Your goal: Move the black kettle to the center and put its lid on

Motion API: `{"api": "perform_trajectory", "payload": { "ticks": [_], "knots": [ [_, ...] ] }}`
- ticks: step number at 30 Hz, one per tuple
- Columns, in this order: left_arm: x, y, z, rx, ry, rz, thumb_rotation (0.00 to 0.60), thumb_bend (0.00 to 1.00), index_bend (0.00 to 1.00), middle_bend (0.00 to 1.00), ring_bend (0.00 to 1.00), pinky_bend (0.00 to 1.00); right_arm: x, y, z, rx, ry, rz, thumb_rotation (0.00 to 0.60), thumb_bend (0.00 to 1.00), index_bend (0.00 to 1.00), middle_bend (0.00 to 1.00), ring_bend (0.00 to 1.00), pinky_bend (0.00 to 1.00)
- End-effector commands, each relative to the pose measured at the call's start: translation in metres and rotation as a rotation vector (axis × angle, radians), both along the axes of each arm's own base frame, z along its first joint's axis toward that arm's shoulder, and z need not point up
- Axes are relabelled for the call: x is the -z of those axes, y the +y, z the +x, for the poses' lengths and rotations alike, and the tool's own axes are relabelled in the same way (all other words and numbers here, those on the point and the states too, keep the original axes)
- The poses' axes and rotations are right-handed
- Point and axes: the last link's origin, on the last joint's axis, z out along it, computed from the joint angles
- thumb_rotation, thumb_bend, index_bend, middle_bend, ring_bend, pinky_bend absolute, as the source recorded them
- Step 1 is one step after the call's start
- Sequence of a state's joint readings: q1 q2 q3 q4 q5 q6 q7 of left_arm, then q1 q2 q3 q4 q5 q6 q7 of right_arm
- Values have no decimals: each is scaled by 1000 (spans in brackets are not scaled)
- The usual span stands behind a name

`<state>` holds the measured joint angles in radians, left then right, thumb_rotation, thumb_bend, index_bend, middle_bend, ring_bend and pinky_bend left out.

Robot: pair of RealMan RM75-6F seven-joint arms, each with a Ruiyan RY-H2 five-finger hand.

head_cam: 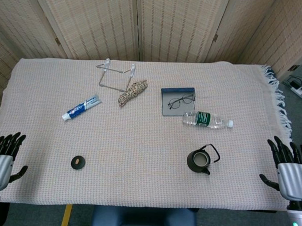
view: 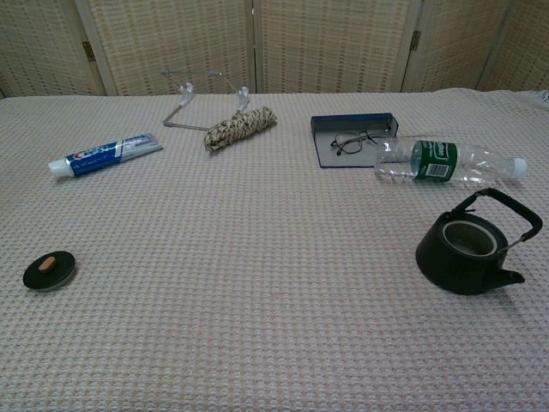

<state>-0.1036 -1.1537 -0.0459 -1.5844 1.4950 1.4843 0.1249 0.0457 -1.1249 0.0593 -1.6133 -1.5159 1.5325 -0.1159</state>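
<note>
The black kettle (head_cam: 201, 160) (view: 469, 248) stands upright and uncovered on the right side of the cloth-covered table, its handle raised. Its round black lid (head_cam: 77, 162) (view: 49, 269), with a small brown knob, lies flat on the left side near the front edge. My left hand (head_cam: 3, 155) hovers at the table's front left corner, fingers apart, holding nothing. My right hand (head_cam: 288, 166) is at the front right corner, also spread and holding nothing. Both hands are well apart from the kettle and the lid. Neither hand shows in the chest view.
A toothpaste tube (head_cam: 82, 108) (view: 103, 154), a wire stand (head_cam: 116, 74), a coil of rope (head_cam: 133, 92) (view: 240, 127), a blue tray with glasses (head_cam: 178, 101) (view: 353, 139) and a lying water bottle (head_cam: 208, 119) (view: 446, 160) occupy the far half.
</note>
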Motion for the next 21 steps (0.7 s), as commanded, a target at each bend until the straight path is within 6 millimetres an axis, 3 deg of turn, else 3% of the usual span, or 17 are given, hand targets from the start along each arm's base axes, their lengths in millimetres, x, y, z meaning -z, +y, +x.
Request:
{"api": "perform_trajectory", "payload": {
  "ticks": [1, 21],
  "knots": [
    [3, 1, 0, -1, 4, -7, 600, 223, 43, 0, 13, 0, 0, 0, 0, 0, -1, 2, 600, 89, 0, 57, 132, 0],
    [7, 1, 3, 3, 0, -9, 600, 223, 53, 0, 21, 0, 5, -15, -4, -11, 1, 47, 600, 90, 18, 68, 145, 0]
  ]
}}
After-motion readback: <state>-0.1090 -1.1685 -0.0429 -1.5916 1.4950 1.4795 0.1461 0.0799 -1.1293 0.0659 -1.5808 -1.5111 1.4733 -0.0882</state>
